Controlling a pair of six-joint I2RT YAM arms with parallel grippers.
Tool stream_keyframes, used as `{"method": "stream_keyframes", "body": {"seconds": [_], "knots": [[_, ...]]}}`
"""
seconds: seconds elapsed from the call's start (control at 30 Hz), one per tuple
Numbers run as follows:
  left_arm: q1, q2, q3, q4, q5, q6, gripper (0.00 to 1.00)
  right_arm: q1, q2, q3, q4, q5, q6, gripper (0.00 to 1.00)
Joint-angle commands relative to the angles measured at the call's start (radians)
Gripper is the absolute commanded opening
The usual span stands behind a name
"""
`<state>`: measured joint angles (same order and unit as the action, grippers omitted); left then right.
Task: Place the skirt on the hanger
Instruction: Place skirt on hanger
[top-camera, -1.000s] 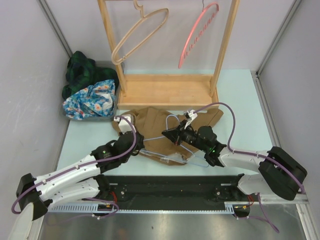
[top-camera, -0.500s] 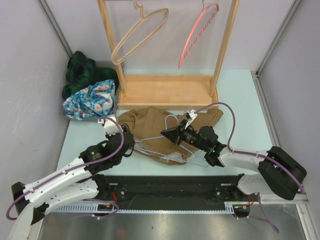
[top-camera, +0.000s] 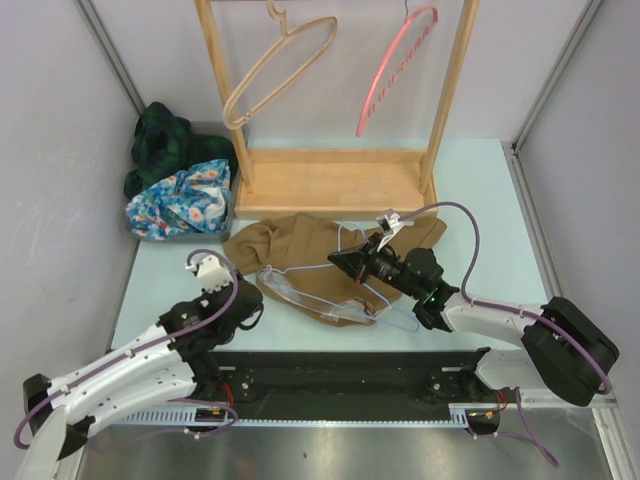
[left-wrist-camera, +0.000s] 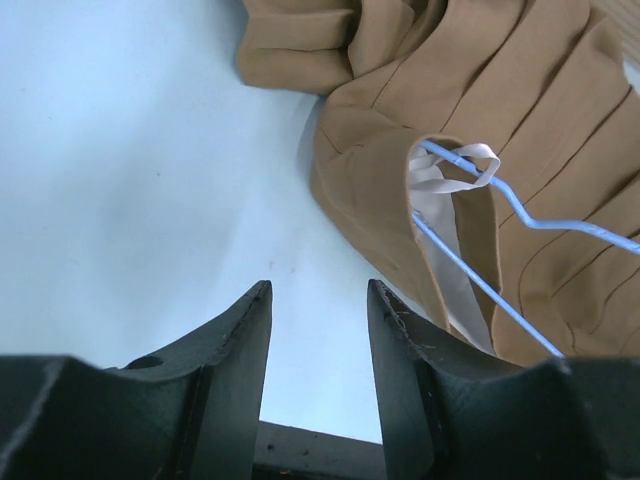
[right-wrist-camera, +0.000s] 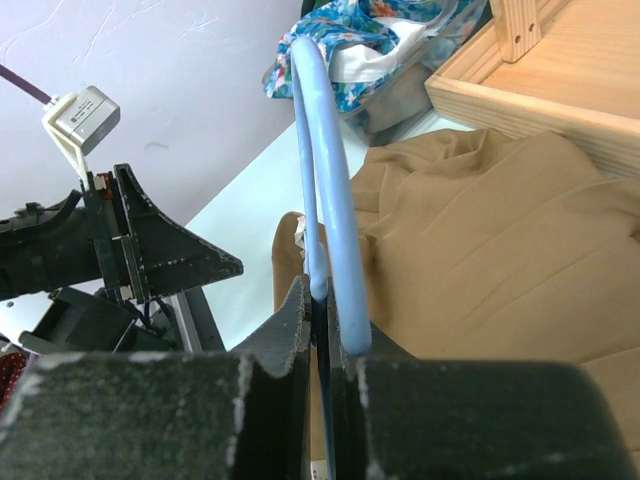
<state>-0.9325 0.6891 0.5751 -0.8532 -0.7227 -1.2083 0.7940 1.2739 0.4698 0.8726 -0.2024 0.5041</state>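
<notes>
Pinched the hanger (right-wrist-camera: 330, 200) in the shut right claw (right-wrist-camera: 322, 315); held the left claw (left-wrist-camera: 318, 300) half open, empty, beside the skirt (left-wrist-camera: 540, 110). Seemingly mid-threading; called next for gripping the waistband (left-wrist-camera: 455, 270).

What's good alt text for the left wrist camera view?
The left gripper hangs open and empty above a pale blue table. Beyond it lies a tan skirt with a blue wire hanger slipped partly inside.

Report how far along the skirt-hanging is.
Done: one end of the blue hanger looks tucked inside the skirt waistband. In hand: right fingers clamp the hanger's hook; left fingers are open over bare table, holding nothing. Left: work the rest of the waistband on; skirt lies on the table.
</notes>
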Motion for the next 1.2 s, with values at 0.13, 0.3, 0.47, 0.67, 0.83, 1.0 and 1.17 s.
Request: {"method": "stream_keyframes", "body": {"seconds": [0.13,0.3,0.47,0.67,0.83,1.0,1.17], "knots": [[0.057,-0.14,-0.092,0.147,0.06,-0.063,0.55,-0.001,-0.045,0.041,0.046,-0.002,0.014,0.0],[0.067,-0.155,-0.107,0.152,0.069,-0.083,0.61,-0.003,-0.054,0.047,0.054,0.012,0.005,0.0],[0.086,-0.132,-0.097,0.19,0.068,-0.065,0.63,-0.001,-0.045,0.052,0.071,0.001,0.013,0.0],[0.126,-0.086,-0.086,0.232,0.065,-0.057,0.66,-0.001,-0.048,0.05,0.083,0.012,0.011,0.0],[0.159,-0.039,-0.058,0.244,0.045,-0.039,0.66,-0.003,-0.061,0.053,0.078,0.035,0.004,0.0],[0.172,-0.023,-0.029,0.238,0.035,-0.017,0.65,-0.004,-0.059,0.058,0.088,0.051,-0.002,0.0],[0.178,-0.071,-0.037,0.259,0.04,-0.011,0.65,-0.004,-0.054,0.066,0.092,0.049,-0.004,0.0]]}}
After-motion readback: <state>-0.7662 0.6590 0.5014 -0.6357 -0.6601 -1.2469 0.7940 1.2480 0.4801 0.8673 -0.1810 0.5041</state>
